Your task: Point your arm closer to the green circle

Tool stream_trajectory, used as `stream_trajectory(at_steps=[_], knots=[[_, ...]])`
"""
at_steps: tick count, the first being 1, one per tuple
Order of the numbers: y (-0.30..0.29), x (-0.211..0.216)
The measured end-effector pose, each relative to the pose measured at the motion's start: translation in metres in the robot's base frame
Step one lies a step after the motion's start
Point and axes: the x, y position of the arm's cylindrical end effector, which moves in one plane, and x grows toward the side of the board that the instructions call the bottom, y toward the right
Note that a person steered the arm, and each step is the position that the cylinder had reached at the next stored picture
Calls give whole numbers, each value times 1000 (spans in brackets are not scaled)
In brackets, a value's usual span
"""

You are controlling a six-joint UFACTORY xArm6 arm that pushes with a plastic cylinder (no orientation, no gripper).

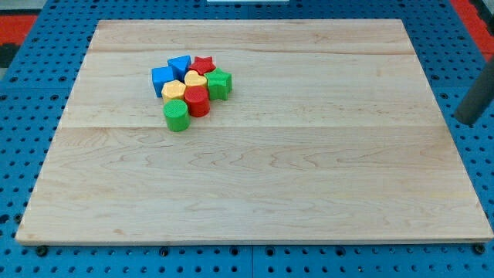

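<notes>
The green circle (177,116) is a ribbed green cylinder at the lower left corner of a tight cluster of blocks in the upper left part of the wooden board (255,170). A red cylinder (197,101) touches it on its upper right. My rod enters at the view's right edge. My tip (465,123) is just off the board's right edge, far to the right of the green circle and the whole cluster.
The cluster also holds a yellow block (174,89), a yellow heart (195,79), a blue cube (162,79), a blue triangle (180,65), a red star (204,64) and a green block (219,83). A blue pegboard (31,93) surrounds the board.
</notes>
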Motion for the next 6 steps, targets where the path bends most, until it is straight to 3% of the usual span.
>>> stream_trajectory(at_steps=[2, 3, 5, 6], knots=[[-10, 56], [-99, 80], [-294, 71], [-297, 62]])
